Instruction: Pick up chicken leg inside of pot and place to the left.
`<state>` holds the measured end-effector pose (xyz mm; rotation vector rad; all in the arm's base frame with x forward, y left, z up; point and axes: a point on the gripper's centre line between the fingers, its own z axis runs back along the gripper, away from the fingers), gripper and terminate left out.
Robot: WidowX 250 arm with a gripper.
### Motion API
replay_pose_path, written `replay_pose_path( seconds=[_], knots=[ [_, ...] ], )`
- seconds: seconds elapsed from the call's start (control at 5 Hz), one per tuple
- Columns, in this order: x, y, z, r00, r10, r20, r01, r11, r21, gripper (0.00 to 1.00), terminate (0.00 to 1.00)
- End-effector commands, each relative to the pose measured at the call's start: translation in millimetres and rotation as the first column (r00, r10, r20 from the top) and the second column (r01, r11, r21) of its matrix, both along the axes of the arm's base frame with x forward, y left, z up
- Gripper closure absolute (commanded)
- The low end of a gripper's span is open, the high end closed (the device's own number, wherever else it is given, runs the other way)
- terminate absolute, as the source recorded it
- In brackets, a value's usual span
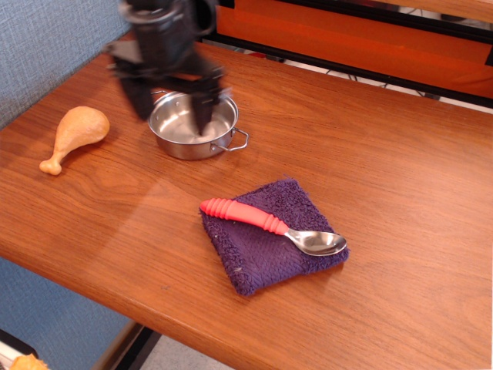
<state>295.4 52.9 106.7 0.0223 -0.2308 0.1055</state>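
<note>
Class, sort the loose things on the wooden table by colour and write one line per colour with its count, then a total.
Tan-orange: 1, the chicken leg
Silver: 1, the pot
Purple: 1, the cloth
Red and silver: 1, the spoon
Total: 4

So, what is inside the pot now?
The pot shows only bare metal where visible; the open tool covers part of it. The chicken leg lies on the table, to its left.

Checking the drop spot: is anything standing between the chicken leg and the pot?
Nothing visible does. The chicken leg lies on bare table left of the pot. The hand, fingers apart and empty, hangs in front of the pot.
</note>
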Motion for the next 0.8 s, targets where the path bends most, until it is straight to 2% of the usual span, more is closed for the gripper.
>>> replay_pose_path(
  seconds=[0.0,0.2,0.4,0.6],
  knots=[
    [44.8,-91.2,12.7,0.994,-0.078,0.080,0.082,0.996,-0.042,0.00,0.00],
    [61.9,-141.9,-0.2,0.994,-0.104,0.040,0.106,0.994,-0.038,0.00,0.00],
    [65.2,-170.0,-13.5,0.981,-0.191,0.021,0.192,0.980,-0.047,0.00,0.00],
    [65.2,-170.0,-13.5,0.981,-0.191,0.021,0.192,0.980,-0.047,0.00,1.00]
  ],
)
